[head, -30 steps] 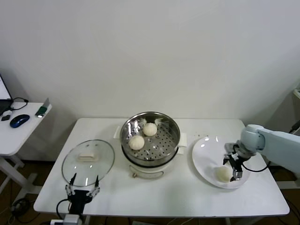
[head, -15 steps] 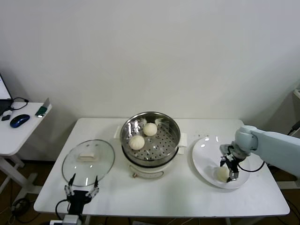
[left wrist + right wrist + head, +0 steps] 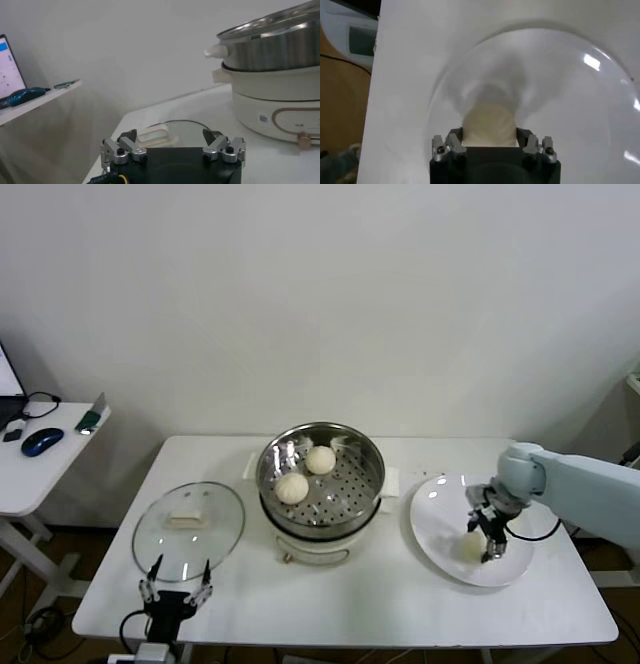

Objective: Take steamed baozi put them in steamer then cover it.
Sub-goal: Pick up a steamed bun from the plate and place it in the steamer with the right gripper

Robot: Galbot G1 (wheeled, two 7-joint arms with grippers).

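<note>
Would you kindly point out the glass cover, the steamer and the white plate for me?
cover (image 3: pixel 188 529): head view, on the glass near its handle.
steamer (image 3: pixel 368 456): head view, on its steel rim.
white plate (image 3: pixel 435 519): head view, on a bare part.

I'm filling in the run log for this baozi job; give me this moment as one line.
right gripper: jaws around baozi on plate | steamer: two baozi inside, uncovered | cover: on table | left gripper: open, parked

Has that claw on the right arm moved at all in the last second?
Yes. The right end effector has slid across the white plate toward the steamer, closing around the baozi.
</note>
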